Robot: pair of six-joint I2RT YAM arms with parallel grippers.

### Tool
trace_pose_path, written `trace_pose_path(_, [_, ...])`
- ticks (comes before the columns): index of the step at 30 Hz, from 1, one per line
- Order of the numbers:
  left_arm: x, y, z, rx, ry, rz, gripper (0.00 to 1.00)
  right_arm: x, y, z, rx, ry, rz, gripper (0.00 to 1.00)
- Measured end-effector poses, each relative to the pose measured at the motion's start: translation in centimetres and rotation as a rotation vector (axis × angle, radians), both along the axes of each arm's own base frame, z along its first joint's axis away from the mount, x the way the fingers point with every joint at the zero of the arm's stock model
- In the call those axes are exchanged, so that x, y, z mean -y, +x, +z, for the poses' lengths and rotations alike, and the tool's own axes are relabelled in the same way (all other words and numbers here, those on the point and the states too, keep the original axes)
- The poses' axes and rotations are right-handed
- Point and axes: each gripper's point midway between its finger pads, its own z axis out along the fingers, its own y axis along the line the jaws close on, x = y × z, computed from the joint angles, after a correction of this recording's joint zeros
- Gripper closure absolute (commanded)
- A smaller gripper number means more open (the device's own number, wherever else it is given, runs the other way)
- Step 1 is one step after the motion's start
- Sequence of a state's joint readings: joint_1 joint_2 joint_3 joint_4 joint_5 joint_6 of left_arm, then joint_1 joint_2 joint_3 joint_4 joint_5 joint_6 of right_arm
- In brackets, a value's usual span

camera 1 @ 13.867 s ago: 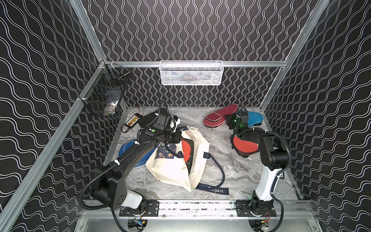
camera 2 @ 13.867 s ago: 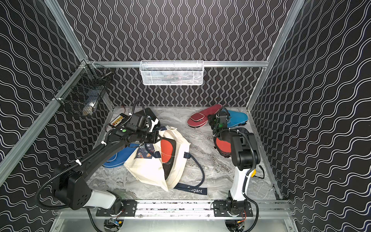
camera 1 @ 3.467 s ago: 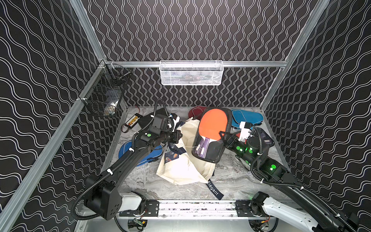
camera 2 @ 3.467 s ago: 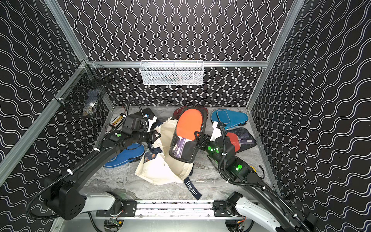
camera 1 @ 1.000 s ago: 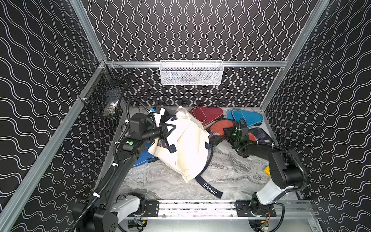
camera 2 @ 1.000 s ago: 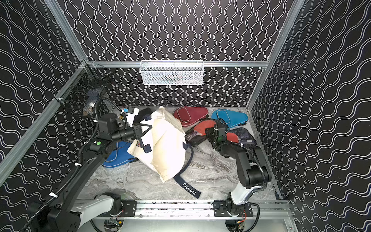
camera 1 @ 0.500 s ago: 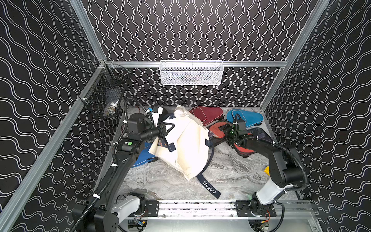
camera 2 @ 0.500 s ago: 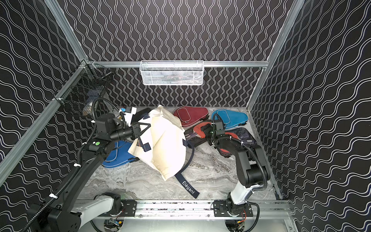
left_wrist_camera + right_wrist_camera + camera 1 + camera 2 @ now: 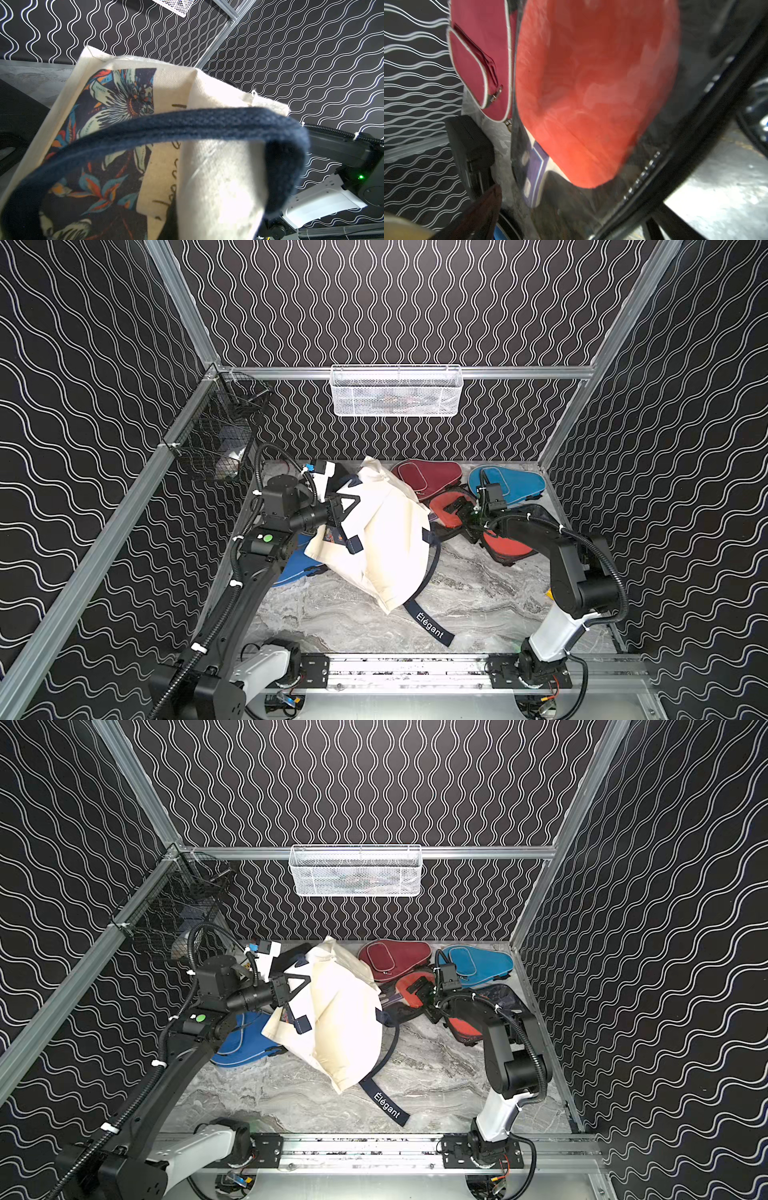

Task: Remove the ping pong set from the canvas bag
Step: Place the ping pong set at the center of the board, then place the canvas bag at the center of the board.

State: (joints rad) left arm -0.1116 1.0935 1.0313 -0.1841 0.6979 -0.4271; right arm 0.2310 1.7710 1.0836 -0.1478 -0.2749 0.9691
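Right wrist view, blurred, shows ping pong set (image 9: pixel 591 93) apparently plastic-wrapped.

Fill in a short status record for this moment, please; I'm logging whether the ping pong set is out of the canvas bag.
canvas bag: top end lifted, the rest draped on the table
ping pong set: outside the canvas bag, lying beside the maroon case
left hand: shut on the canvas bag
right hand: open, at the ping pong set, not gripping it
other items: light blue case; dark blue case; second red paddle set under the right arm
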Motion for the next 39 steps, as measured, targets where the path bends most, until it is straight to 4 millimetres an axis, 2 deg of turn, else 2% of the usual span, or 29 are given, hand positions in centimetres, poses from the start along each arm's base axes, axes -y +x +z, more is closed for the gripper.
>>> trace_pose_path(5, [0.0,0.0,-0.1,0.000,0.000,0.000,1.00,0.0,-0.5,-0.1,-0.016,-0.015,0.026,0.01])
trace_pose_path(9, [0.0,0.0,-0.1,0.000,0.000,0.000,1.00,0.2,-1.0,1.0,-0.002,-0.030,0.046,0.01])
trace_pose_path(17, [0.0,0.1,-0.2,-0.005,0.000,0.000,1.00,1.4,-2.4,6.7,0.144,-0.100,0.075,0.01])
trace_pose_path(22, [0.0,0.4,-0.6,-0.017,0.002,0.002,1.00,2.2,-5.1,10.6,0.288,-0.115,0.102,0.03])
trace_pose_path(25, [0.0,0.6,-0.9,-0.024,0.004,0.004,1.00,2.0,-6.7,13.2,0.413,-0.096,0.135,0.05])
trace_pose_path(29, [0.0,0.8,-1.2,-0.034,0.005,0.006,1.00,0.0,-9.0,15.8,0.569,-0.054,0.245,0.05])
trace_pose_path(33, [0.0,0.9,-1.4,-0.041,0.007,0.008,1.00,-3.0,-11.4,17.6,0.715,-0.014,0.397,0.07])
trace_pose_path(39, [0.0,1.1,-1.7,-0.049,0.008,0.009,1.00,-8.6,-14.2,18.0,0.822,0.024,0.608,0.09])
